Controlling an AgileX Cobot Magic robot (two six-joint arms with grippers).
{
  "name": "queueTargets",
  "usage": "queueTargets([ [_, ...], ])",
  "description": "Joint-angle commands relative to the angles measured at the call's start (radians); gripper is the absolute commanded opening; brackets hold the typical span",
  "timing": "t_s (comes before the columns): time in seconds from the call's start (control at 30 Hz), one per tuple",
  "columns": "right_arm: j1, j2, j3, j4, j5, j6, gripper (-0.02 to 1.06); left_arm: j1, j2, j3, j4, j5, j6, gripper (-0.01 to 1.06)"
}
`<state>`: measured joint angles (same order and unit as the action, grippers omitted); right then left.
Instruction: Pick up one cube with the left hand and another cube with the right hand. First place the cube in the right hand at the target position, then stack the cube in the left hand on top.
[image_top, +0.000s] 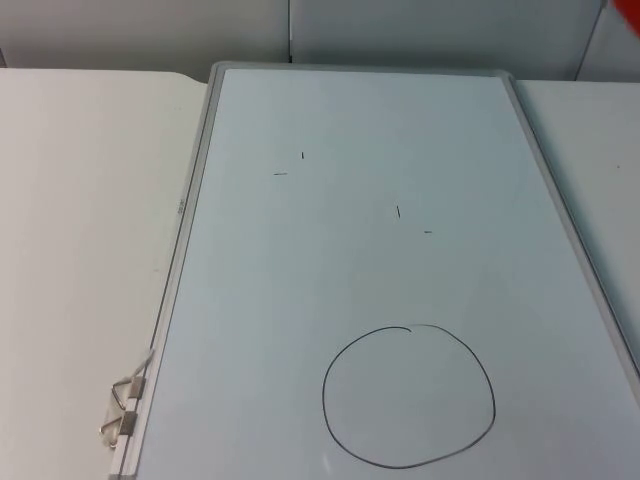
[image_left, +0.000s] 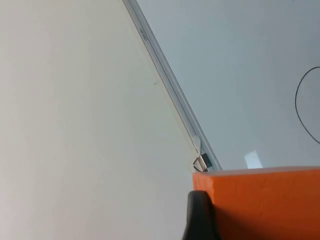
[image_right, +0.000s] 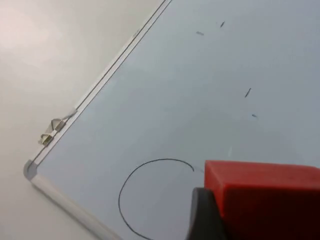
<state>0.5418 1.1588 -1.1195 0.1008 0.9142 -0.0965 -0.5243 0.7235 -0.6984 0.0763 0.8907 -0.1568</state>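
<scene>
**Both cubes lifted, circle waiting**

The red cube (image_right: 262, 197) sits clamped in the right gripper (image_right: 260, 220), held aloft off to the right, well away from the drawn circle (image_top: 408, 397), plainly because it goes down first; the orange cube (image_left: 260, 202) is pinched in the left gripper (image_left: 255, 220), above the bench (image_top: 90, 220) by the board's clipped edge (image_left: 201, 162); both cubes look matte, sharp-edged, solid-coloured.

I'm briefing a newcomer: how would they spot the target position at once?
Find the whiteboard lying flat on the white table. Near the board's front end is a hand-drawn black circle, the single closed outline there. The other marks on the board are just short, scattered dashes farther back.
</scene>
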Motion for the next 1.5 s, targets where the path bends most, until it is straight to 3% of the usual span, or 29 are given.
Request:
queueTargets([
  [0.0,0.034,0.035,0.028,0.005,-0.043,-0.009,0.0,-0.006,-0.005,0.001,-0.011,-0.026,-0.01,0.23],
  [0.13,0.114,0.121,0.178,-0.002,-0.202,0.05,0.0,-0.006,-0.005,0.001,-0.013,-0.028,-0.01,0.23],
  [0.27,0.13,0.179,0.272,0.002,-0.3,0.104,0.0,-0.006,-0.005,0.001,-0.017,-0.028,-0.01,0.23],
  [0.57,0.147,0.285,0.283,-0.033,-0.373,0.153,0.0,-0.006,-0.005,0.001,-0.017,-0.03,-0.01,0.23],
  [0.67,0.18,0.345,0.283,-0.143,-0.376,0.261,0.0,-0.006,-0.005,0.001,-0.017,-0.027,-0.01,0.23],
  [0.83,0.231,0.431,0.283,-0.243,-0.416,0.365,0.0,-0.006,-0.005,0.001,-0.017,-0.027,-0.01,0.23],
  [1.0,0.25,0.512,0.283,-0.242,-0.508,0.387,0.0,-0.006,-0.005,0.001,-0.017,-0.027,-0.01,0.23],
  [1.47,0.25,0.688,0.279,-0.265,-0.626,0.41,0.0,-0.006,-0.005,0.001,-0.017,-0.029,-0.01,0.23],
])
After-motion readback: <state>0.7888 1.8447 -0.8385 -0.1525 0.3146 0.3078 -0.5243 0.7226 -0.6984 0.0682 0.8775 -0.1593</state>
